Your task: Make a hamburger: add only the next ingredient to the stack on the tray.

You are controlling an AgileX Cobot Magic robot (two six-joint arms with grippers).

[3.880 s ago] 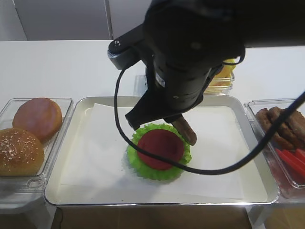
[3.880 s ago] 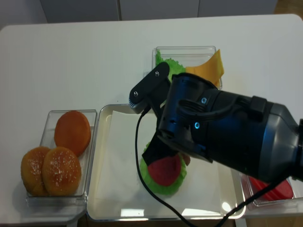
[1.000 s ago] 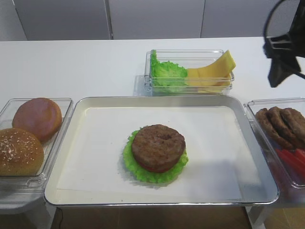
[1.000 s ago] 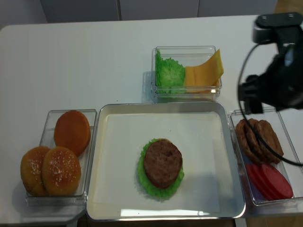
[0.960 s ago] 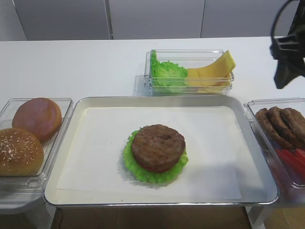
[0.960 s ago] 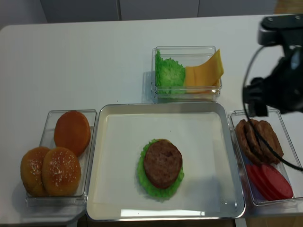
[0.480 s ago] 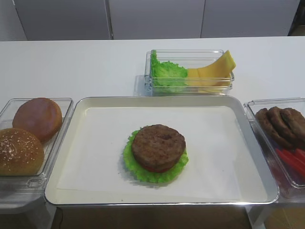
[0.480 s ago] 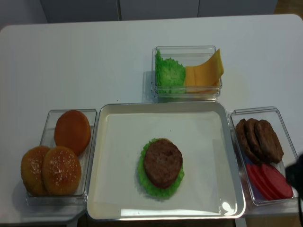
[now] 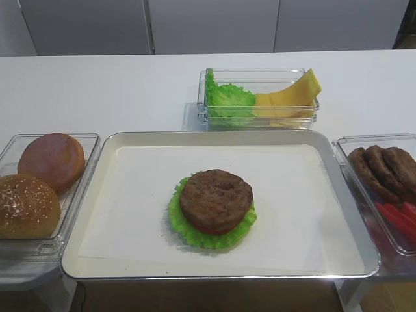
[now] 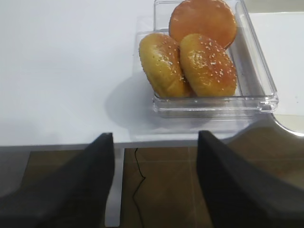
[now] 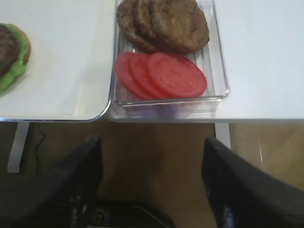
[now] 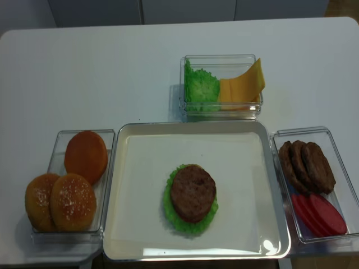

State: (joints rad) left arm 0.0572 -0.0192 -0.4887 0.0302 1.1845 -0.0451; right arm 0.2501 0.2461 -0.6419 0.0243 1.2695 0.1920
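The stack sits near the middle of the paper-lined metal tray. It is a ruffled green lettuce leaf with a thin red tomato edge under a dark brown meat patty. The patty lies flat on top, and part of the stack shows at the left edge of the right wrist view. No arm shows in either high view. My right gripper is open and empty, off the table's front edge below the patty bin. My left gripper is open and empty, in front of the bun bin.
A clear bin of brown buns stands left of the tray. Another bin with loose lettuce and yellow cheese stands behind it. A third bin on the right holds spare patties and tomato slices.
The right arm, earlier over the stack with the patty, has drawn back off the right edge of the high views. The patty now rests on the stack.
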